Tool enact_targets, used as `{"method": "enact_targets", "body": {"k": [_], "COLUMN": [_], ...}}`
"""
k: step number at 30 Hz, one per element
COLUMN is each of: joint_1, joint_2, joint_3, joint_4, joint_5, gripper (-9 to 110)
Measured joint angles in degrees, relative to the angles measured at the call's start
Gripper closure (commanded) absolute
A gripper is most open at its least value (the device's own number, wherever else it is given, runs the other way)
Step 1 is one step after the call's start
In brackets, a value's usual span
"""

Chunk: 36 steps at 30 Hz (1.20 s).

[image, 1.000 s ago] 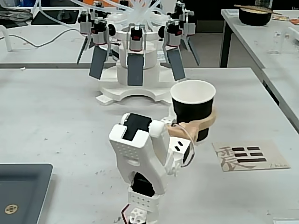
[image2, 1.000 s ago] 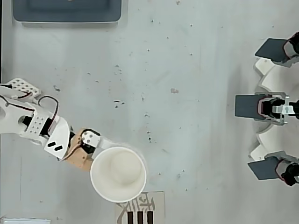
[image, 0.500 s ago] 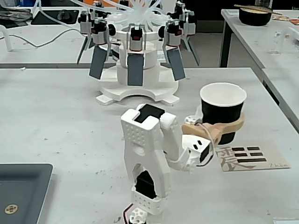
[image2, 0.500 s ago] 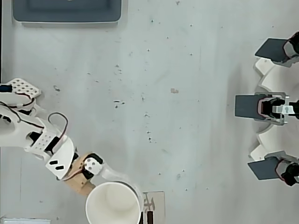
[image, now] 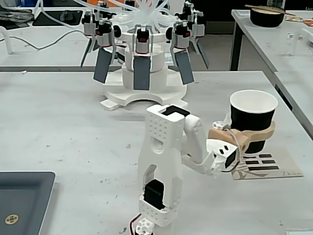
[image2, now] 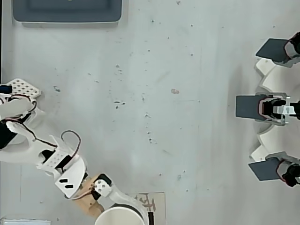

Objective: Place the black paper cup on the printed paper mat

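Over on the right side of the fixed view, the end effector [image: 255, 136] is gripping the black paper cup [image: 253, 117], tan jaws clamped around its lower half, and the cup is sitting upright with its white rim level. It's hanging right above the printed paper mat [image: 264, 165], and the base isn't touching the paper yet, just floating over it, with the bottom showing below the jaws. In the overhead view only the top arc of the rim [image2: 119, 214] is peeking in at the bottom edge, with the mat [image2: 157, 206] poking out just to its right, so the cup looks like it's sitting toward one end of the sheet, not dead center. If I were doing this step, I'd be nudging it a touch toward the mat's middle, lowering straight down with no tilt, then opening slowly so the jaws aren't dragging the light cup or scooting the paper across the counter [image: 63, 122].
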Motion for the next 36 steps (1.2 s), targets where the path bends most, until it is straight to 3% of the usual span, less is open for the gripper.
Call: {"method": "enact_targets", "body": {"k": [36], "joint_1": [1.5], "joint_2": [-35.1], "joint_3": [-30.6], "joint_4": [-5.3], "joint_5": [-1.1], "gripper": [92]}}
